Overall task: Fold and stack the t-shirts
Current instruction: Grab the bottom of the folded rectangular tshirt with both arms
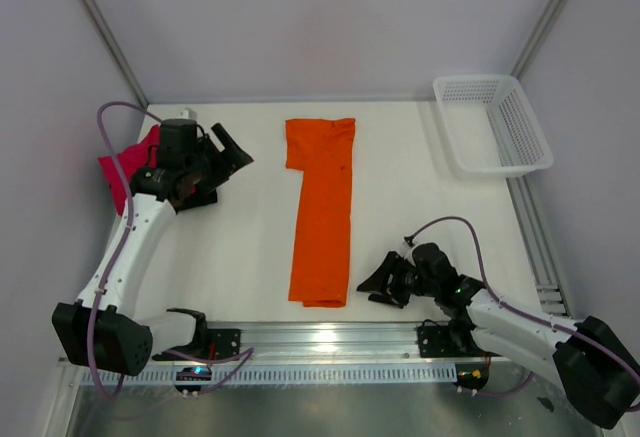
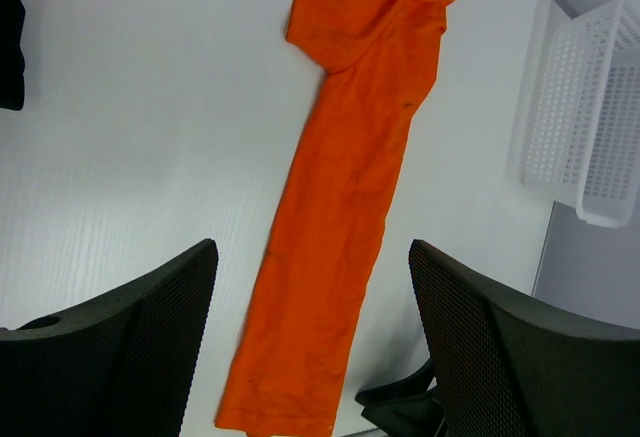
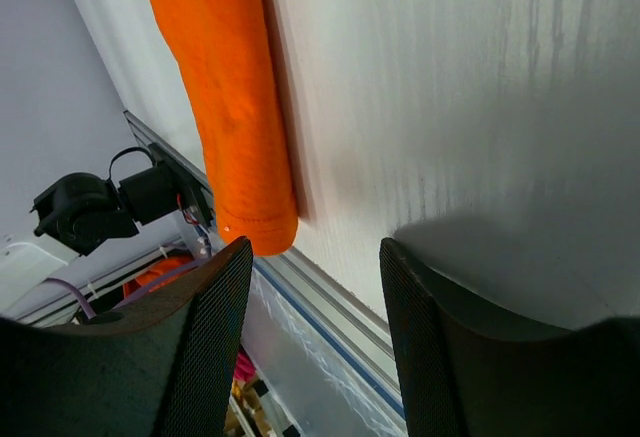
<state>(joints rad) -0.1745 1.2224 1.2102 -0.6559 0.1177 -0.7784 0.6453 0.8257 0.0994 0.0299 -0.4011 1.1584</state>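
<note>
white tabletop point(image 1: 230, 257), pale grey walls around it, a white mesh basket point(image 1: 492, 122) at the upper right. the orange t-shirt point(image 1: 322, 212) lies in a long narrow strip down the middle. the magenta t-shirt point(image 1: 120, 172) at the left edge is mostly hidden behind my left pincer point(image 1: 233, 154). that one gapes wide and my right pincer point(image 1: 380, 287) is part open, both holding nothing.

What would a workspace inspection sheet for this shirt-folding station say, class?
Surface: white table, no spills seen.
Job's things: orange t-shirt folded into a long strip, centre; magenta t-shirt bunched, far left.
Clutter: white mesh basket, far right corner.
Tools: left tool open, empty, by the magenta t-shirt; right tool part open, empty, beside the strip's near end.
Cables: purple cable loops off each arm.
Surroundings: pale walls; metal rail at near edge.
</note>
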